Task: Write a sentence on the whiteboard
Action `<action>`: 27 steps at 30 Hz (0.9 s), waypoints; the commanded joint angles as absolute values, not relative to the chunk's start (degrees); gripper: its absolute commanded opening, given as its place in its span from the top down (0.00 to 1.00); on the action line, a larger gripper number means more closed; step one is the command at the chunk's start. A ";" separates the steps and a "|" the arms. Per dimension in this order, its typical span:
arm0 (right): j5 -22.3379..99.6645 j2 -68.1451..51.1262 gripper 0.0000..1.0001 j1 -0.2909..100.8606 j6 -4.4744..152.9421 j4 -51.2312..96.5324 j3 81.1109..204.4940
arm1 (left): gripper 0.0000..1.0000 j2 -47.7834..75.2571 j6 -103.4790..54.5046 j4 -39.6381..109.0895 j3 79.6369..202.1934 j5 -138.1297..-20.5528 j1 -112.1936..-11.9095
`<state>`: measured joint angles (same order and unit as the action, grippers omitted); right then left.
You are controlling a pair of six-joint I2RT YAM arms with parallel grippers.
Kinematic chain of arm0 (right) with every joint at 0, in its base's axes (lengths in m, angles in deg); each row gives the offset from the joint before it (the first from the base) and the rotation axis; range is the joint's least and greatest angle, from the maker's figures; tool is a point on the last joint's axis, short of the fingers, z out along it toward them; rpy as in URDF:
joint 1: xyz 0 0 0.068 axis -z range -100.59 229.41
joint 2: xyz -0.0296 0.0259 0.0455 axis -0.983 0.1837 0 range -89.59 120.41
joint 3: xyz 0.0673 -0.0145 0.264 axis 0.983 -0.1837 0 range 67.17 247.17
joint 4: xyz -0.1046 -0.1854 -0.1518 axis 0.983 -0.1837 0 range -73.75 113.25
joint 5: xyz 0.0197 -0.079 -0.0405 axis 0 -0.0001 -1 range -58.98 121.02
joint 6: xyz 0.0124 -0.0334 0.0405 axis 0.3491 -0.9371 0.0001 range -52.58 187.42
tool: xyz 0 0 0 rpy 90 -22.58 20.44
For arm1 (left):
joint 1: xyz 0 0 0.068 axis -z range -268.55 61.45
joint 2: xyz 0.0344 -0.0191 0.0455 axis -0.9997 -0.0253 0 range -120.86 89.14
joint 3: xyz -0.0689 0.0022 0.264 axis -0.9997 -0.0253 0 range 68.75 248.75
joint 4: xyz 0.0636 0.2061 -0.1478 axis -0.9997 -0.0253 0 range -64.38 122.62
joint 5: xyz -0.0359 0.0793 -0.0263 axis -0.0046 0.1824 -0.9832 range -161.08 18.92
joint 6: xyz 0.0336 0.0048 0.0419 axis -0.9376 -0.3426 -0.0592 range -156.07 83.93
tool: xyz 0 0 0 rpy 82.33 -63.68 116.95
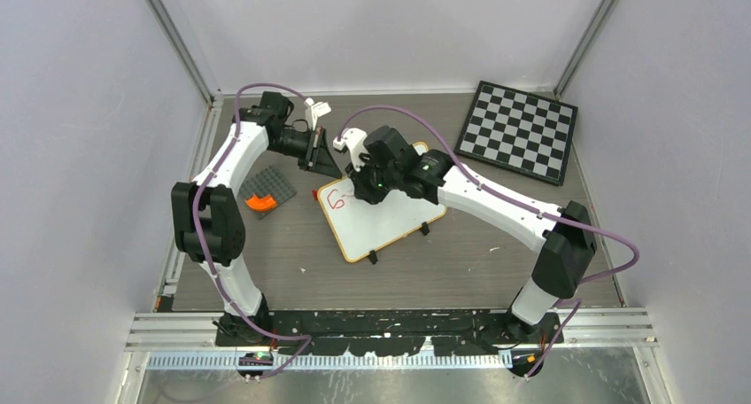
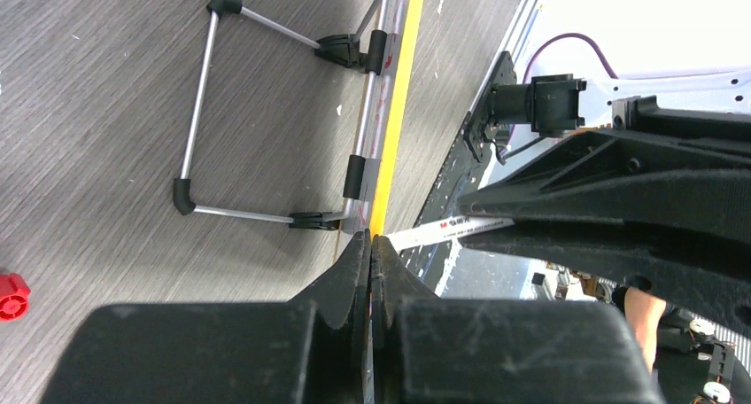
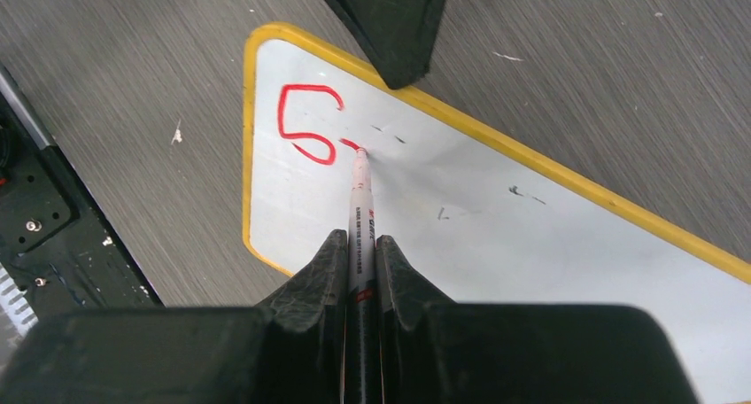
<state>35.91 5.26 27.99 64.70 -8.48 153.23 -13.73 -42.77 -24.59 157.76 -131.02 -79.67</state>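
A small whiteboard [image 1: 390, 222] with a yellow rim lies at an angle in the middle of a grey wood-grain table [image 1: 460, 262]. Of the sentence [image 3: 310, 125], only a red letter S shows, near the board's far-left corner. Just right of the S, a red marker [image 3: 360, 200] touches the board with its tip. The right gripper [image 3: 359, 240] clamps the marker's barrel between its fingers. The left gripper [image 2: 370, 240] is closed, its tips against the rim at that same corner; whether it pinches the rim cannot be told. A wire stand [image 2: 199, 112] is clipped along the board's edge. Left of the board sits a dark grey block [image 1: 270, 185] with an orange piece [image 1: 259, 202]. Well to the board's far right lies a checkered board [image 1: 518, 131].
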 commanded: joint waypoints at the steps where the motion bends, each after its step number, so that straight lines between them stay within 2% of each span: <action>1: 34.29 1.81 1.00 30.24 63.87 -7.86 151.41 | 1.00 -13.08 -44.06 -25.78 158.75 -130.85 -79.06; 15: 40.39 0.95 1.00 29.62 65.15 -9.62 155.35 | 1.00 -13.16 -44.06 -25.74 158.92 -130.58 -78.62; 27: 37.20 4.29 1.00 29.48 65.15 -6.62 156.60 | 1.00 -12.70 -44.42 -25.78 158.48 -130.36 -78.53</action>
<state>38.33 3.77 29.70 64.79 -9.48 154.45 -13.73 -42.77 -24.79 157.78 -131.07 -79.19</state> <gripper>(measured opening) 0.183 0.008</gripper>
